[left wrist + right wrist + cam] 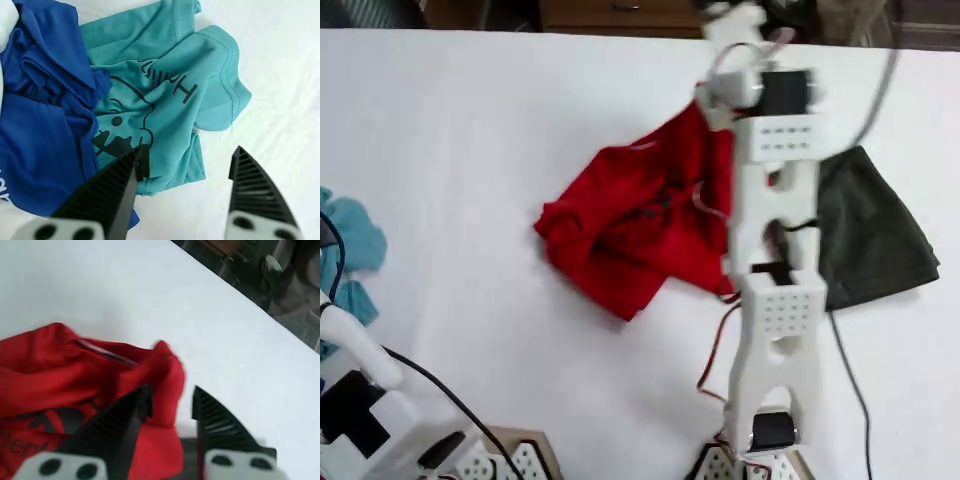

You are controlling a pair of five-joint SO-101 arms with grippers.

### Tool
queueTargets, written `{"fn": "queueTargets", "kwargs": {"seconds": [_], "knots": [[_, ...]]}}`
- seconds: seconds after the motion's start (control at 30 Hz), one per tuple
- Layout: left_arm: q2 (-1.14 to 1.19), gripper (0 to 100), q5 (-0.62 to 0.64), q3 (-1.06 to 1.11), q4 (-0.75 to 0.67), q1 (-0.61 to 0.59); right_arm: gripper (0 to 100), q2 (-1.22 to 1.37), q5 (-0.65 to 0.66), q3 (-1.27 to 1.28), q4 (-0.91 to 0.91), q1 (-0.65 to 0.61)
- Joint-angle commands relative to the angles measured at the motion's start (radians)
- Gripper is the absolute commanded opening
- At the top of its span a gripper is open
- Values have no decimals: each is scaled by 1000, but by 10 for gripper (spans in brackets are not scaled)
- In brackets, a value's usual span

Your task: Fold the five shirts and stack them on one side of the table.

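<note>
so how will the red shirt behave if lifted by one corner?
Probably floppy: the red shirt lies crumpled in soft folds, so it should drape and sag. Likely light; the cloth looks thin. Pushed, it'd probably bunch, not slide.

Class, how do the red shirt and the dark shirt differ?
The red shirt is crumpled in a heap; the dark shirt lies flatter. The red shirt shows a dark print; the dark shirt shows none. The right gripper pinches neither shirt. Both lie on the table.

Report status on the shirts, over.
Left gripper open over teal shirt. Right gripper open over red shirt, still crumpled. Dark green shirt lies beside it.
</note>
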Motion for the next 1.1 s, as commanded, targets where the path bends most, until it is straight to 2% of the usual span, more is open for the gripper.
{"fn": "queueTargets", "kwargs": {"seconds": [0.0, 0.2, 0.37, 0.63, 0.97, 1.07], "knots": [[-6, 275, -5, -8, 8, -58, 272, -2, -2, -40, 7, -90], [-6, 275, -8, -10, 3, -120, 312, 2, -2, -35, 2, -182], [-5, 275, -8, -5, 3, -115, 312, 125, -3, 68, -10, -314], [-5, 275, -8, -4, 3, -115, 312, 259, -2, 74, 15, -456], [-5, 275, -8, -5, 9, -118, 308, 380, 0, 130, 8, -470], [-5, 275, -8, -5, 9, -118, 206, 386, -3, 110, 7, -472]]}}
